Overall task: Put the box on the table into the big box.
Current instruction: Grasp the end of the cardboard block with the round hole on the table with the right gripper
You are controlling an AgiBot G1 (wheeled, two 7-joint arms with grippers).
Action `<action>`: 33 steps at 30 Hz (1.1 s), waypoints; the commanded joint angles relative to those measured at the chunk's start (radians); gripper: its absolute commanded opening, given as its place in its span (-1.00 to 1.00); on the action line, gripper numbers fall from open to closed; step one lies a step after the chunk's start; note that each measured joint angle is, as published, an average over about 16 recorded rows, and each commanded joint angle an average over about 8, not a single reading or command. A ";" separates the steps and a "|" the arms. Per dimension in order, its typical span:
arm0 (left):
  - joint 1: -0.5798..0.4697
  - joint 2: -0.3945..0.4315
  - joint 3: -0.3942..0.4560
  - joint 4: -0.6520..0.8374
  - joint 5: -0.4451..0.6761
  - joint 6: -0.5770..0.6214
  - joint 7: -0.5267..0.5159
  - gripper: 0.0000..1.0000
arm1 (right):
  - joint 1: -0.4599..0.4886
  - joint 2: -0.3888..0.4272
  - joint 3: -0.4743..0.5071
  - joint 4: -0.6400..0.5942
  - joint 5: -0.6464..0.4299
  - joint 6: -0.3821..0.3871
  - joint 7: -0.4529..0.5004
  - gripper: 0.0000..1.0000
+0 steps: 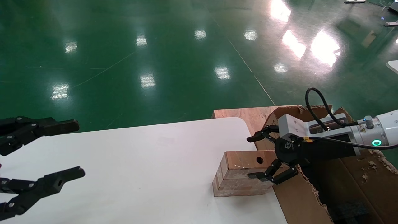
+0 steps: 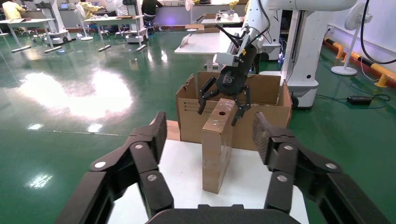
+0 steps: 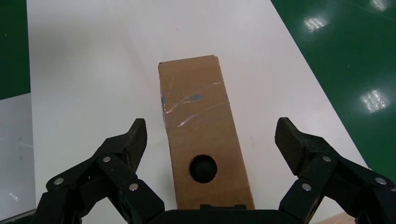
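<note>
Right claw spread wide around the box at the table's edge, not yet clenched.

In the head view, the box [image 1: 241, 172] stood on the table [image 1: 140, 168] close to its right edge, the right gripper [image 1: 262, 155] released astride its holed end; a late or off-centre squeeze could have toppled it or pushed it off. The left gripper [image 1: 67, 149] hovered spread at the table's left, well apart. In the left wrist view, the big box [image 2: 233, 116] rose just behind; its ragged wall stood in the way and could have snagged a low carry. In the right wrist view, neither pad seemed to touch the box, though contact was hard to judge.
</note>
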 commanded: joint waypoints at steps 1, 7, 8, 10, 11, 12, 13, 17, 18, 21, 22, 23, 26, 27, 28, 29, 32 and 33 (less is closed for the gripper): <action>0.000 0.000 0.000 0.000 0.000 0.000 0.000 1.00 | 0.000 0.000 -0.001 0.001 -0.002 0.002 0.002 1.00; 0.000 0.000 0.000 0.000 0.000 0.000 0.000 1.00 | 0.002 -0.001 -0.005 0.001 -0.006 0.004 0.003 1.00; 0.000 0.000 0.000 0.000 0.000 0.000 0.000 1.00 | 0.002 -0.001 -0.005 0.001 -0.006 0.004 0.003 1.00; 0.000 0.000 0.000 0.000 0.000 0.000 0.000 1.00 | 0.002 -0.001 -0.006 0.000 -0.006 0.005 0.003 1.00; 0.000 0.000 0.000 0.000 0.000 0.000 0.000 1.00 | 0.002 -0.001 -0.006 0.000 -0.005 0.005 0.003 1.00; 0.000 0.000 0.000 0.000 0.000 0.000 0.000 1.00 | 0.002 0.000 -0.006 0.000 -0.005 0.005 0.003 1.00; 0.000 0.000 0.000 0.000 0.000 0.000 0.000 1.00 | 0.002 0.000 -0.005 -0.001 -0.004 0.005 0.003 0.87; 0.000 0.000 0.000 0.000 0.000 0.000 0.000 1.00 | 0.001 0.000 -0.005 -0.001 -0.003 0.006 0.002 -0.13; 0.000 0.000 0.000 0.000 0.000 0.000 0.000 1.00 | 0.001 0.000 -0.005 -0.001 -0.003 0.006 0.002 -0.38; 0.000 0.000 0.000 0.000 0.000 0.000 0.000 0.37 | 0.001 0.000 -0.005 -0.001 -0.003 0.006 0.002 -1.00; 0.000 0.000 0.000 0.000 0.000 0.000 0.000 0.12 | 0.001 0.000 -0.005 -0.001 -0.003 0.006 0.002 -1.00; 0.000 0.000 0.000 0.000 0.000 0.000 0.000 -0.13 | 0.001 0.000 -0.005 -0.001 -0.003 0.006 0.003 -1.00; 0.000 0.000 0.000 0.000 0.000 0.000 0.000 -0.88 | 0.001 0.000 -0.005 -0.001 -0.003 0.006 0.003 -1.00; 0.000 0.000 0.000 0.000 0.000 0.000 0.000 -1.00 | 0.001 0.000 -0.005 -0.001 -0.003 0.006 0.003 -1.00; 0.000 0.000 0.000 0.000 0.000 0.000 0.000 -1.00 | 0.001 0.000 -0.005 -0.001 -0.003 0.006 0.003 -1.00; 0.000 0.000 0.000 0.000 0.000 0.000 0.000 -1.00 | 0.001 0.000 -0.005 -0.001 -0.003 0.006 0.003 -1.00; 0.000 0.000 0.000 0.000 0.000 0.000 0.000 -1.00 | 0.002 0.000 -0.005 -0.001 -0.003 0.006 0.003 -1.00; 0.000 0.000 0.000 0.000 0.000 0.000 0.000 -1.00 | 0.002 0.000 -0.005 -0.001 -0.003 0.006 0.003 -1.00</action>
